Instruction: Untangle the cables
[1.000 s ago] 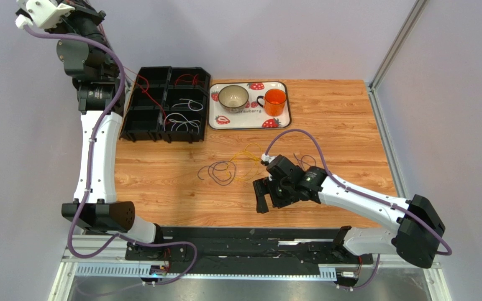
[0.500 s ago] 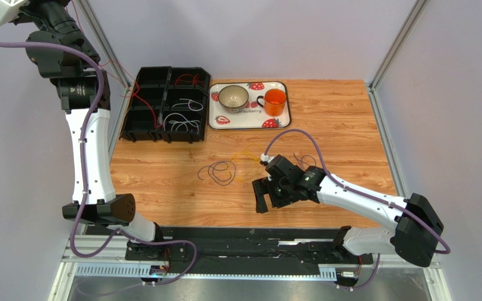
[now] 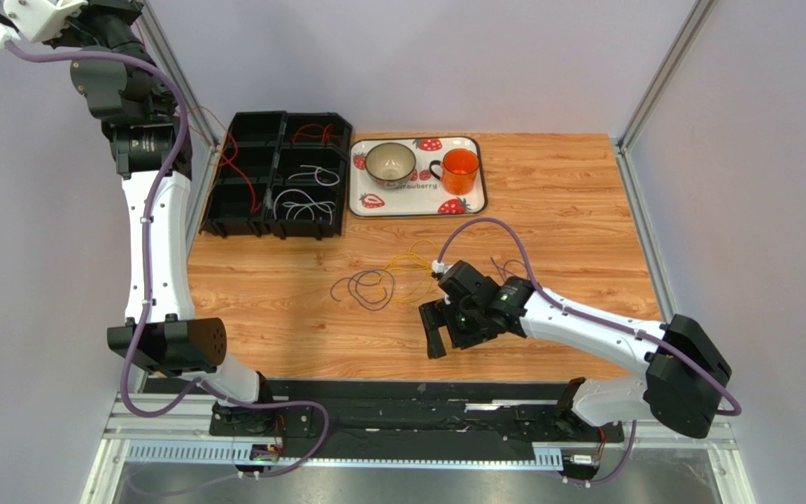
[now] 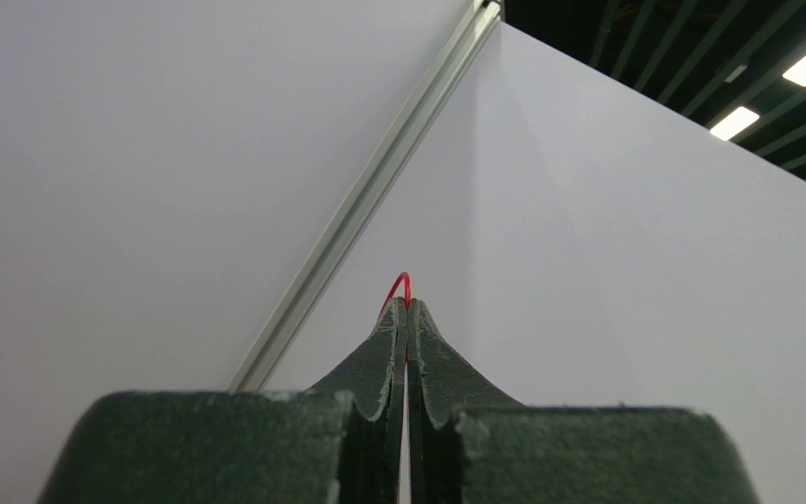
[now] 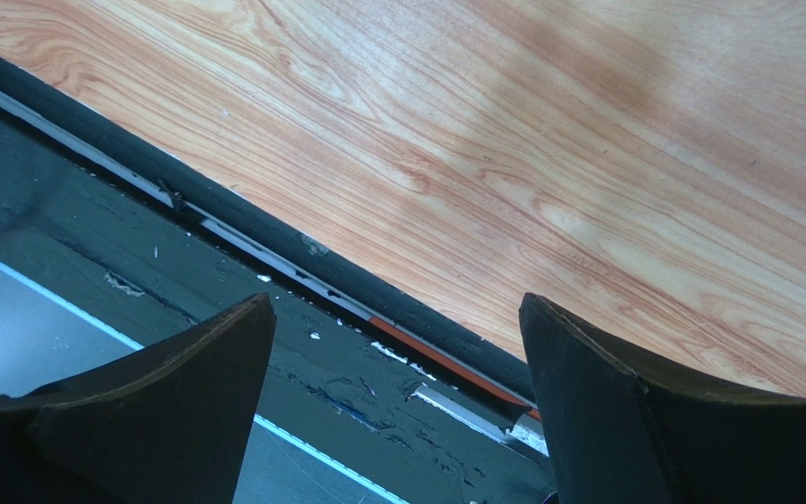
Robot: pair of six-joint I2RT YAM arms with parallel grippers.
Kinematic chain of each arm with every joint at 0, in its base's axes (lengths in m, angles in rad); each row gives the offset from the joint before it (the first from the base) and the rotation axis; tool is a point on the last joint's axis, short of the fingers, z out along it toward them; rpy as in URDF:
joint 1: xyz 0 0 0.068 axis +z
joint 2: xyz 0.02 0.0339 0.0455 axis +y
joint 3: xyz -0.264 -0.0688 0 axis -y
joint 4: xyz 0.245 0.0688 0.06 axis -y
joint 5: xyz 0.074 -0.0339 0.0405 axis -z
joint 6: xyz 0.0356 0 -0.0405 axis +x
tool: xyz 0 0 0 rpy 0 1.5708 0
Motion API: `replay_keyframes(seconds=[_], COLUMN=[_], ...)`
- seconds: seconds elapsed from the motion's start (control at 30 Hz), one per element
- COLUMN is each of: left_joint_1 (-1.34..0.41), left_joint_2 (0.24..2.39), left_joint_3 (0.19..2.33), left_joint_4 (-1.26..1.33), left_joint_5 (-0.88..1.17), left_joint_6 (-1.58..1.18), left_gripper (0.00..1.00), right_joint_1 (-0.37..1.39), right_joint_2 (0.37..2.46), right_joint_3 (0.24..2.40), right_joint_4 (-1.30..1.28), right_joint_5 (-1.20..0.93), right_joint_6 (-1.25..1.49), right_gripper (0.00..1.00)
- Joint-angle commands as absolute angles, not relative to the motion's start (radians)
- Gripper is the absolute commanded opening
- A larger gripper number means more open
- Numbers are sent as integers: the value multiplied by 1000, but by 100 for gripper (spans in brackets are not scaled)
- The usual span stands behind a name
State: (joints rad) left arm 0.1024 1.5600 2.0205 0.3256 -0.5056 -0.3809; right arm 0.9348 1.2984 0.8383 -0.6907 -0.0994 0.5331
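Note:
My left gripper (image 4: 406, 307) is shut on a thin red cable (image 4: 397, 289) that arcs over its tips, raised high against the wall. In the top view the left arm (image 3: 155, 210) reaches up at the far left, and a red strand (image 3: 231, 155) trails down into the black organizer (image 3: 274, 173). White cables (image 3: 307, 200) and a red cable (image 3: 313, 133) lie in its compartments. A dark purple loop (image 3: 370, 289), yellow and orange strands (image 3: 412, 260) and another dark strand (image 3: 509, 268) lie on the table. My right gripper (image 3: 437, 334) is open and empty, low over the table's near edge (image 5: 395, 307).
A strawberry-print tray (image 3: 418, 203) at the back holds a bowl (image 3: 389, 161) and an orange cup (image 3: 461, 168). A metal frame post (image 3: 659, 79) stands at the back right. The black base rail (image 5: 302, 357) runs below the table's edge.
The left arm has swung at the top left, out to the left and then back right, still holding the red cable. The right gripper has shifted slightly down.

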Motion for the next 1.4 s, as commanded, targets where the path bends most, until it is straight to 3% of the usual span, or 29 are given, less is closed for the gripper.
replay_keyframes(seconds=[0.0, 0.33, 1.37], left_joint_1=[124, 156, 167], left_joint_2=[1569, 1603, 1500], left_joint_3=[2043, 2028, 1638], left_joint_4=[388, 394, 535], left_joint_5=[-488, -454, -497], left_joint_6=[-331, -371, -302], left_gripper=[0, 0, 0], right_joint_1=[939, 940, 940], right_joint_2=[1324, 1399, 1445], right_joint_3=[880, 913, 927], right_joint_4=[-650, -640, -627], right_joint_5=[-109, -120, -146], right_joint_6=[518, 506, 495], right_gripper=[91, 91, 90])
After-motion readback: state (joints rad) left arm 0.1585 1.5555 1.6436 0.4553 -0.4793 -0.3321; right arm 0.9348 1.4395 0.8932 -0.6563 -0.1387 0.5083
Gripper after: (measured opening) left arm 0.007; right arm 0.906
